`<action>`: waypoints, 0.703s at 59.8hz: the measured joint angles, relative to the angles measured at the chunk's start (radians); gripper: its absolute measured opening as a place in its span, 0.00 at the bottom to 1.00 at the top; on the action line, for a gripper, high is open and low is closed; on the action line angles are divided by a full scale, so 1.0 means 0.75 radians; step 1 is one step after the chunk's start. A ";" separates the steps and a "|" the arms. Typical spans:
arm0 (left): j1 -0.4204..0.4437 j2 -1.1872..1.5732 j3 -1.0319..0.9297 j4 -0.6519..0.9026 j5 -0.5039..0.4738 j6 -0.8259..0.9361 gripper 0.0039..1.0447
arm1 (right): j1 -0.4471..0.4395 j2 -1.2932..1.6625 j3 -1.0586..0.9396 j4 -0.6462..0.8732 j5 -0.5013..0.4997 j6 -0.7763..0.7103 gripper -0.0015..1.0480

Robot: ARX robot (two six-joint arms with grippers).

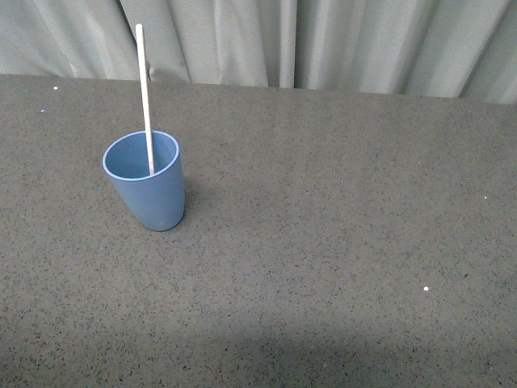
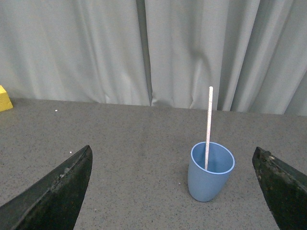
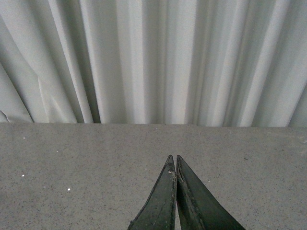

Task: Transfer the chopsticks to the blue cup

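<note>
I saw the thin, pale cream-white chopstick standing nearly upright inside the plain matte light-blue cup, its lower end down in the cup and its upper half rising well above the rim. The cup stood on the dark speckled grey table, before the pale pleated curtain. My left gripper was spread wide and empty, the cup between its fingers in the wrist view. My right gripper was pressed closed on nothing, over bare table.
</note>
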 joint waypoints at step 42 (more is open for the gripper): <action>0.000 0.000 0.000 0.000 0.000 0.000 0.94 | 0.000 -0.352 0.000 -0.343 -0.002 0.000 0.01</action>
